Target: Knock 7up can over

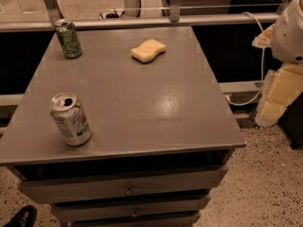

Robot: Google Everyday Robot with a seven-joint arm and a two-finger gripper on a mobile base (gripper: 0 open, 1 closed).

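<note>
The 7up can [71, 119] is white and silver with green and red markings and an opened silver top. It stands upright near the front left corner of the grey table [142, 98]. My gripper [277, 96] hangs off the table's right side, below the white arm housing [289, 30], over the floor. It is far from the can and touches nothing.
A darker green can [68, 38] stands upright at the table's far left corner. A yellow sponge [148, 50] lies at the far middle. A railing [142, 21] runs behind the table. Drawers [128, 188] sit under the top. A black shoe [21, 216] shows at the bottom left.
</note>
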